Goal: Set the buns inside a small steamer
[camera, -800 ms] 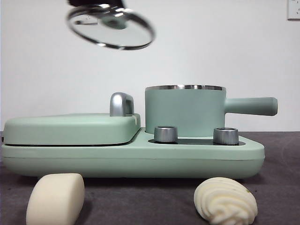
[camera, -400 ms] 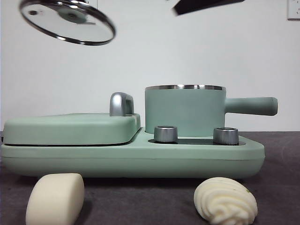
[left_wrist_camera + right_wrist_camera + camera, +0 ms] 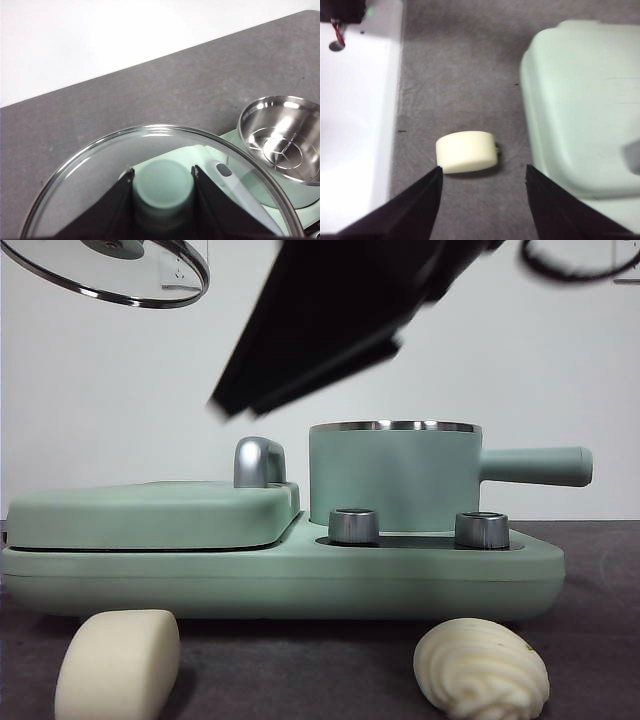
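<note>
Background: plain white wall behind a dark grey table (image 3: pixel 600 570).
Appliance: one mint green cooker base (image 3: pixel 300 575) on the table, with one flat closed grill plate (image 3: pixel 150 512) at one end and two steel knobs (image 3: pixel 353 526) on its front.
Steamer count: one small steamer (image 3: pixel 395 475), green pot with steel rim, seated on the base beside the grill plate, open at the top.
Steamer axis: upright; one straight handle (image 3: pixel 535 466) sticking out level, pointing away from the grill plate, running across the front view.
Steamer inside: bare steel with one wire rack, seen in the left wrist view (image 3: pixel 282 142).
Lid: one glass lid (image 3: pixel 110 270), tilted, high above the grill plate end.
Left gripper (image 3: pixel 162 187): pinching the lid's green knob between its jaws.
Buns count: two, both on the table in front of the base, well apart.
Smooth bun (image 3: pixel 118 665): rounded block, long axis level, before the grill plate.
Swirled bun (image 3: pixel 482 668): oval, ridged, below the steamer.
Right gripper (image 3: pixel 482 182): jaws spread, hanging above the smooth bun, not touching it.
</note>
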